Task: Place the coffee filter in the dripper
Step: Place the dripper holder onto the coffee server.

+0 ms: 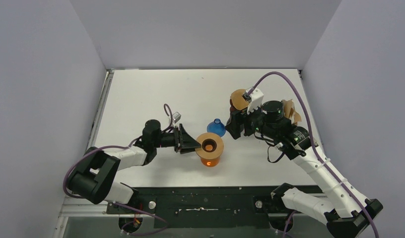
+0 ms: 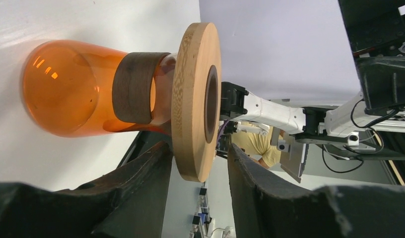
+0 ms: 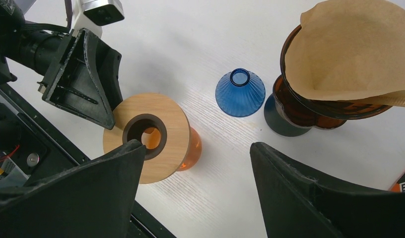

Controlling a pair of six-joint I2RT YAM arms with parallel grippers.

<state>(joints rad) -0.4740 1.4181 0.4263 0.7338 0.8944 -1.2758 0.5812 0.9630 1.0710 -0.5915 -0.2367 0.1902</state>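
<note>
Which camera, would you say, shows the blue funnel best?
The right wrist view: the blue funnel sits large, unobstructed. The top view shows the funnel small; the left wrist view misses it.

I see a glossy orange glass carafe (image 2: 66,94), its smooth pale wooden ring (image 2: 193,99), a matt brown paper filter (image 3: 349,49), a shiny ribbed blue dripper (image 3: 239,96).

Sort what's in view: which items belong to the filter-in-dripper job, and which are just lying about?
Belongs to the job:
paper filter, sitting in the brown holder
blue dripper, standing upside down

Lying about:
orange carafe with wooden ring, though the open left claw straddles that ring's rim
</note>
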